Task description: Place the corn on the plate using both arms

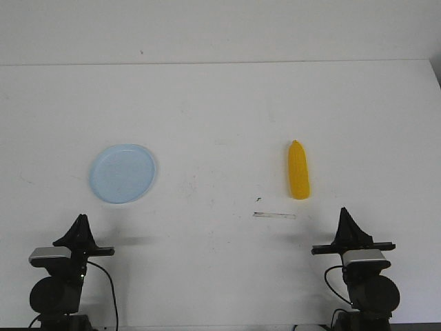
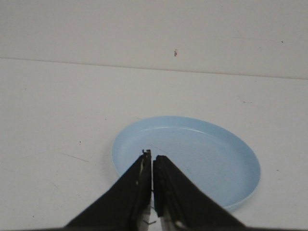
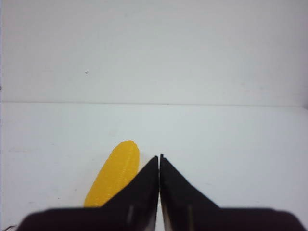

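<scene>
The yellow corn point(image 1: 298, 170) lies on the white table right of centre, its pointed end toward the far side. It also shows in the right wrist view point(image 3: 113, 173), partly behind my fingers. The pale blue plate point(image 1: 122, 172) sits left of centre, empty; it shows in the left wrist view point(image 2: 202, 159). My left gripper point(image 1: 81, 221) is shut and empty, near the front edge, just short of the plate; it also shows in the left wrist view point(image 2: 152, 155). My right gripper point(image 1: 344, 214) is shut and empty, near the front edge, right of the corn's blunt end; it shows too in the right wrist view point(image 3: 159, 156).
A thin pale strip point(image 1: 274, 215) and a small dark speck point(image 1: 258, 200) lie on the table in front of the corn. The table's far edge point(image 1: 220, 63) meets a white wall.
</scene>
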Action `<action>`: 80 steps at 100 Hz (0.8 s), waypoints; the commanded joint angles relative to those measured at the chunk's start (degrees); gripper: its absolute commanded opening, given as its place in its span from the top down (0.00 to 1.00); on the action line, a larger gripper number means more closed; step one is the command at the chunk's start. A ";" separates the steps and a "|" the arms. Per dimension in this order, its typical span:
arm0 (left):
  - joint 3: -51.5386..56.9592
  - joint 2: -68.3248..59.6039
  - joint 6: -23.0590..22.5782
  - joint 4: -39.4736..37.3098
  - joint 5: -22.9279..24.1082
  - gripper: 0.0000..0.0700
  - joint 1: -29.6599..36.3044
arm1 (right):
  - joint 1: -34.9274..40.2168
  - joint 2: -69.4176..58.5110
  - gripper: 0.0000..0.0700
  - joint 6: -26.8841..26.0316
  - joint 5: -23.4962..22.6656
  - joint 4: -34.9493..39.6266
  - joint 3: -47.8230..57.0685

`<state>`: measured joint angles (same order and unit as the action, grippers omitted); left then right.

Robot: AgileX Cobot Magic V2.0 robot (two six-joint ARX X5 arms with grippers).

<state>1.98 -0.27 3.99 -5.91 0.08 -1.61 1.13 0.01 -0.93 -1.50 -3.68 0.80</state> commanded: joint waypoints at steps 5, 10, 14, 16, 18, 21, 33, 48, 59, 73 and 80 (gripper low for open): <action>-1.20 0.09 0.15 -2.51 -0.07 1.00 -0.02 | 0.11 -0.09 0.99 -0.74 0.02 -0.70 -0.07; -1.20 0.09 0.15 -3.50 -0.04 1.00 -0.02 | 0.11 -0.09 0.99 -0.76 0.02 -0.68 -0.07; -1.20 0.09 0.15 -4.42 -0.07 1.00 -0.02 | 0.11 -0.07 0.99 -0.76 0.02 -0.68 -0.07; -1.20 0.09 0.15 -4.90 -0.07 1.00 -0.02 | 0.09 -0.09 0.99 -0.76 0.02 -0.70 -0.07; -1.20 0.09 0.15 -5.49 -0.04 1.00 -0.02 | 0.11 -0.09 0.99 -0.76 0.02 -0.70 -0.07; -1.20 0.09 0.15 -6.34 -0.04 1.00 -0.02 | 0.11 -0.09 0.99 -0.76 0.02 -0.68 -0.07; -0.92 0.09 0.15 -7.85 -0.04 1.00 -0.02 | 0.11 -0.09 0.99 -0.74 0.02 -0.70 -0.07; 2.03 0.02 0.15 -7.76 -0.04 1.00 -0.02 | 0.09 -0.09 0.99 -0.76 0.02 -0.70 -0.07; 6.21 -0.98 0.11 -7.23 -0.02 1.00 -0.02 | 0.11 -0.09 0.99 -0.76 0.02 -0.70 -0.07; 12.00 -5.05 0.15 -7.02 -0.04 1.00 -0.02 | 0.11 -0.09 0.99 -0.76 0.02 -0.70 -0.07; 15.26 -8.15 0.17 -6.99 -0.07 1.00 0.04 | 0.09 -0.09 0.99 -0.74 0.02 -0.70 -0.07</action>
<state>14.92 -6.20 3.99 -12.67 0.08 -1.61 1.13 0.01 -0.93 -1.50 -3.68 0.80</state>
